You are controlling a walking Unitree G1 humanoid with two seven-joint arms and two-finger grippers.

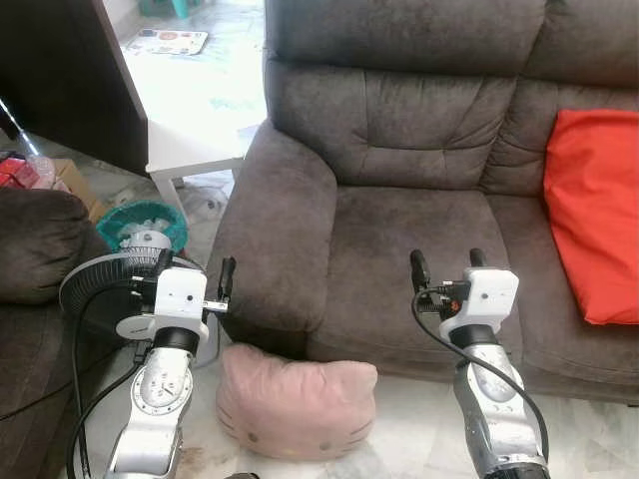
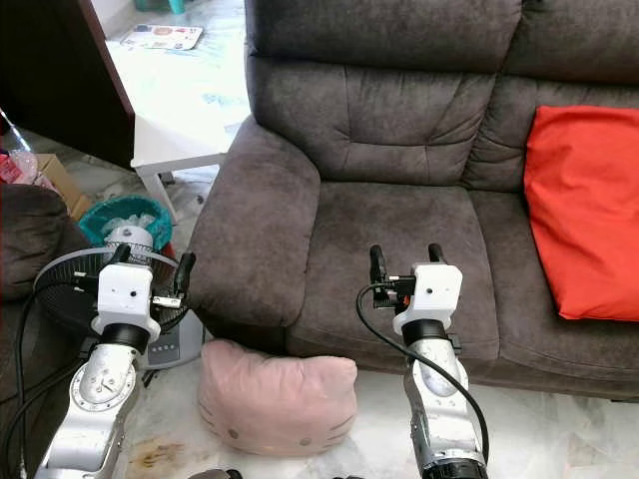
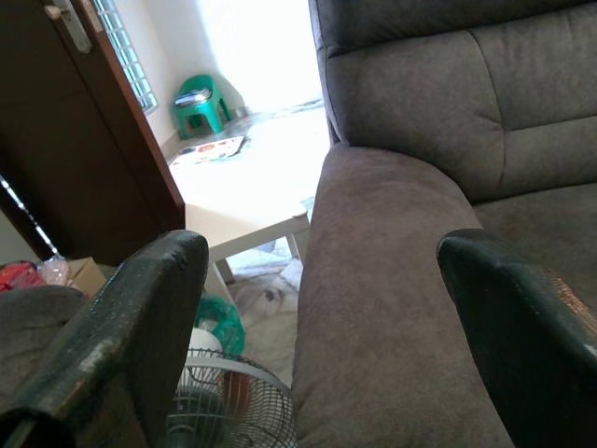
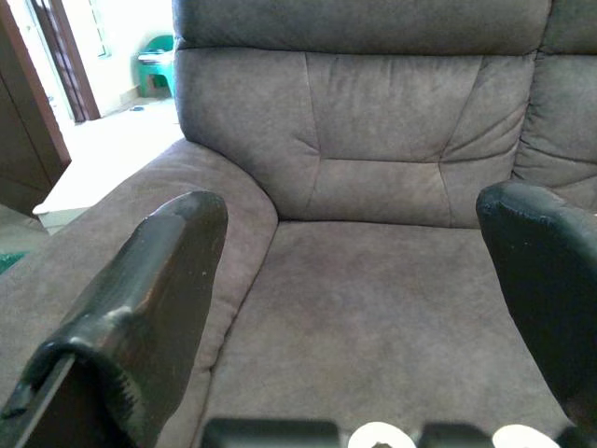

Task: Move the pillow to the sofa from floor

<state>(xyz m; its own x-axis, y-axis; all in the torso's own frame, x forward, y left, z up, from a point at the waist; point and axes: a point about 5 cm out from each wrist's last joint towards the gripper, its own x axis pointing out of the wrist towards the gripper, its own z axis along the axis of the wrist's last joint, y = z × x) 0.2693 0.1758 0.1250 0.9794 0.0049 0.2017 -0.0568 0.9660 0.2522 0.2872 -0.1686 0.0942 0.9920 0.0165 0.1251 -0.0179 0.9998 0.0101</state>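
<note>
The dark grey sofa (image 1: 419, 200) spreads before me. I hold both arms raised and bent forward: my left gripper (image 1: 196, 275) beside the armrest, my right gripper (image 1: 447, 267) over the seat cushion, each with fingers spread apart and empty. The pink cat-face pillow (image 1: 298, 401) lies on the floor against the sofa's base, between my arms.

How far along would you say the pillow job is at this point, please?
Nothing is done yet: the pink pillow lies on the floor against the sofa front. Neither gripper holds anything; the left gripper hovers by the armrest and the right gripper over the seat, jaws open. Still left: reach down, grasp the pillow, lift it onto the seat.
</note>
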